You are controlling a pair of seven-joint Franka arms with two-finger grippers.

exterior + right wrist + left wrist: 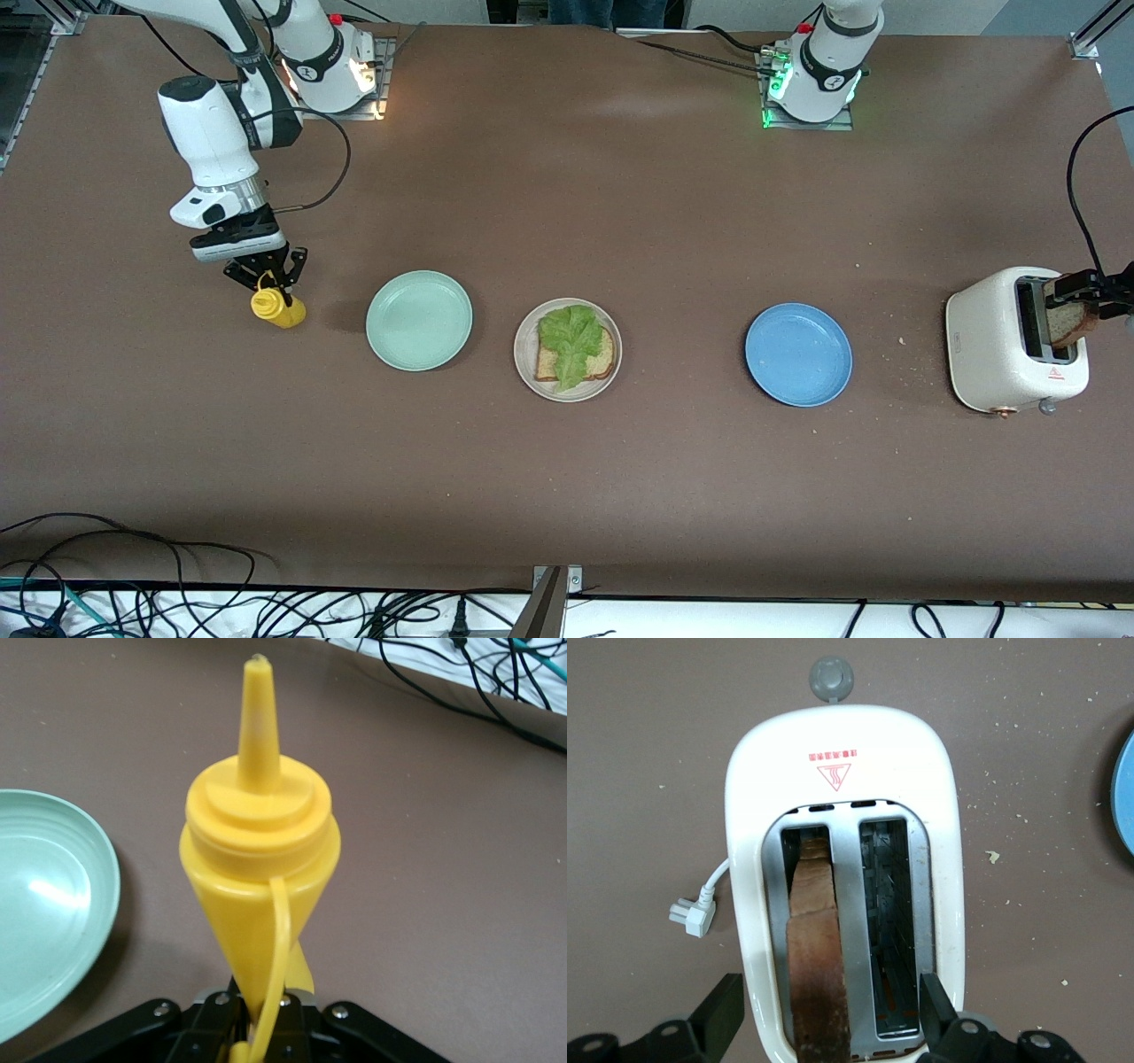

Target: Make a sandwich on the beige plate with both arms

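The second bread slice (1070, 324) is standing in the toaster (1010, 341) at the left arm's end of the table. It is likely light, dry and crumbly, so a gentle pinch on its flat faces near the top crust looks best. The left gripper (1091, 292) is reaching in from the table's edge, still wide open and closing around that slice. On the beige plate (526, 365), between the mint plate (419, 320) and blue plate (798, 354), lettuce (571, 341) is lying on the first slice (604, 359). The right gripper (268, 275) is clamping a yellow bottle (277, 308) beside the mint plate.
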